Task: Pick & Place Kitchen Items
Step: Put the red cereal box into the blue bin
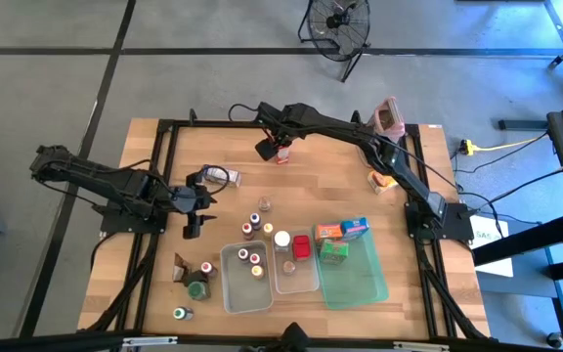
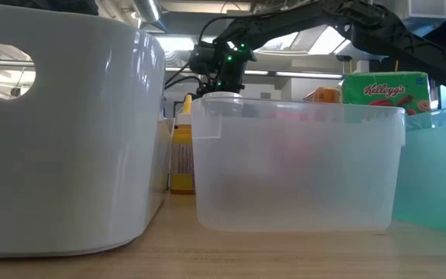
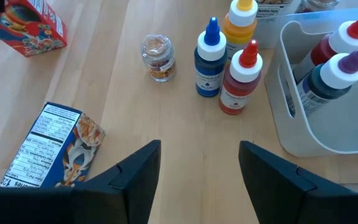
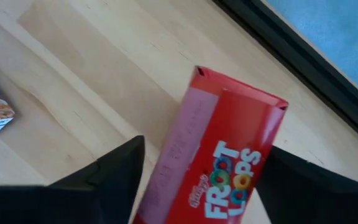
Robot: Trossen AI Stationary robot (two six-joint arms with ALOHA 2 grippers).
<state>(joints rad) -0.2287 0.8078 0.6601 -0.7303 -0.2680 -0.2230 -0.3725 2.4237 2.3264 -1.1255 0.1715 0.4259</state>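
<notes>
A red Froot Loops carton (image 4: 229,168) stands on the wood near the table's far edge (image 1: 282,154). My right gripper (image 4: 206,144) comes down over it from above (image 1: 272,149), one finger on each side. My left gripper (image 3: 199,146) hangs open over bare wood at the table's left (image 1: 201,200), touching nothing. Ahead of it lie a blue carton (image 3: 48,146), a small spice jar (image 3: 158,57) and three little bottles with blue (image 3: 209,59), red (image 3: 240,78) and yellow (image 3: 241,25) caps. My right gripper has the red carton between its two fingers, each finger's inner edge not yet meeting one of the carton's long sides (image 4: 157,186). The fingers slant steeply down from above and are on either side of the carton. The carton's end flap (image 4: 235,87) points up; the carton rests on the table.
A white tub, a clear tub and a green tray (image 1: 360,284) holding cartons stand at the near middle. More bottles stand in the tub (image 3: 291,118). A pink-topped grater (image 1: 387,117) and an orange carton (image 1: 384,181) are far right; jars (image 1: 198,286) sit near left.
</notes>
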